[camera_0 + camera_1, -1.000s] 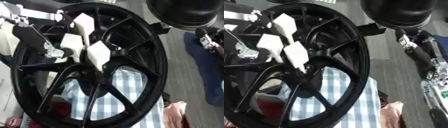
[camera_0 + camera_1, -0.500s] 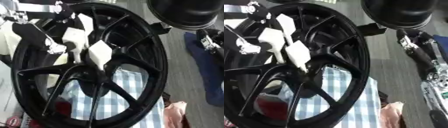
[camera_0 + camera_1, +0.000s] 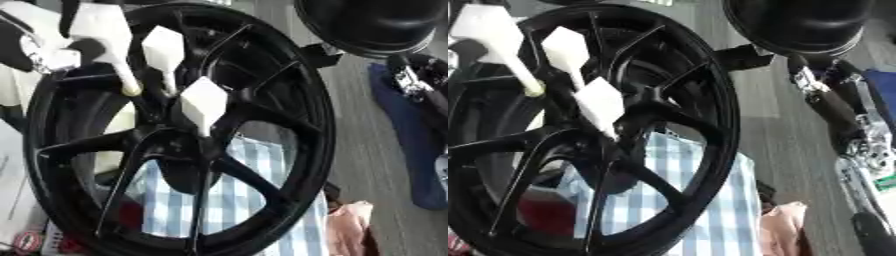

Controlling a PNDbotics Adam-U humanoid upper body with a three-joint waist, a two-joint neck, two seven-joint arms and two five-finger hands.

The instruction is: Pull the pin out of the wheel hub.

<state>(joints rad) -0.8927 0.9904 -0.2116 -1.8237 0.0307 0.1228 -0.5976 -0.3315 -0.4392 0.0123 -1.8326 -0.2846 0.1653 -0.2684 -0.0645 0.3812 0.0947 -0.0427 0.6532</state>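
Pins: two white block-headed ones stuck in the wheel hub (image 3: 188,150), a third pulled out in the left hand. Lowest pin (image 3: 203,102) at frame center, shaft running down toward hub center, so extraction axis points up-left. Left hand (image 3: 35,47) at upper left is nearest; its fingers are closed on a pin's head. Right arm (image 3: 833,107) at right edge, hand visible.

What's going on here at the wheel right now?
A large black wheel lies flat close to the camera, over a blue-and-white checked cloth. White, block-headed pins stick out around its hub, with black and silver fingers of the robot's left hand reaching in at the upper left among them. The hand has closed on another pin and pulled it out of the hub. The right arm hangs off to the right, away from the wheel; its hand is visible.
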